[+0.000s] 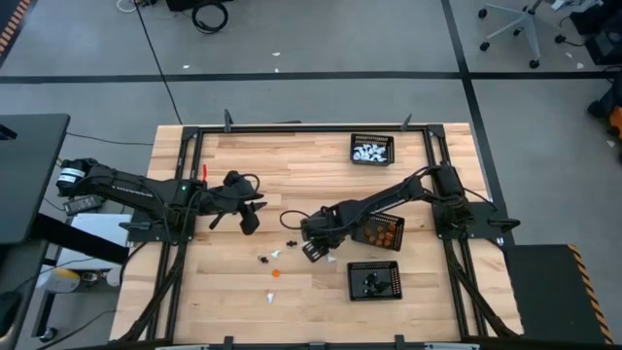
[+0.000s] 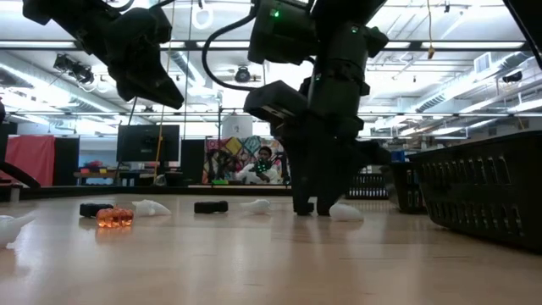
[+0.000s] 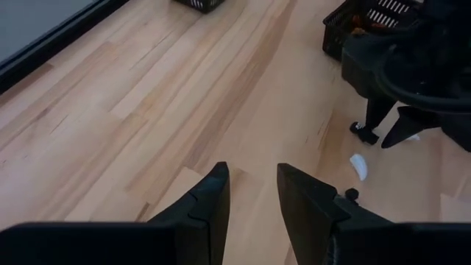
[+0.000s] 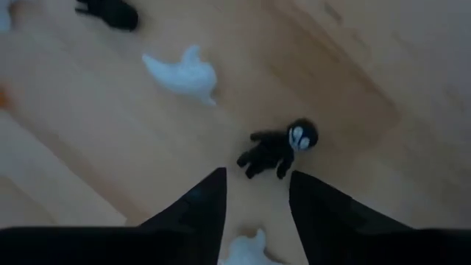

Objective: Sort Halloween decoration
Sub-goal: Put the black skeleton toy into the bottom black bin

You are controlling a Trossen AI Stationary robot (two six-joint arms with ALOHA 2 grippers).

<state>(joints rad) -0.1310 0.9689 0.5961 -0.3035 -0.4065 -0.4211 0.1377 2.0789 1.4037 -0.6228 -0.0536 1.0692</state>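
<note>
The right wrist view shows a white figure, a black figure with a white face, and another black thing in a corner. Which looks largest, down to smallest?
1. White figure
2. Black figure with the white face, close to the first in size
3. Black thing in the corner: cut off by the picture's edge and farther away, so unsure.

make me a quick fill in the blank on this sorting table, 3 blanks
1. The tray at the table's far edge holds only ____ figures.
2. The right gripper hovers low, open, just short of a ____ figure with a white face.
3. The left gripper is open and holds ____.

Missing words: white; black; nothing
</note>
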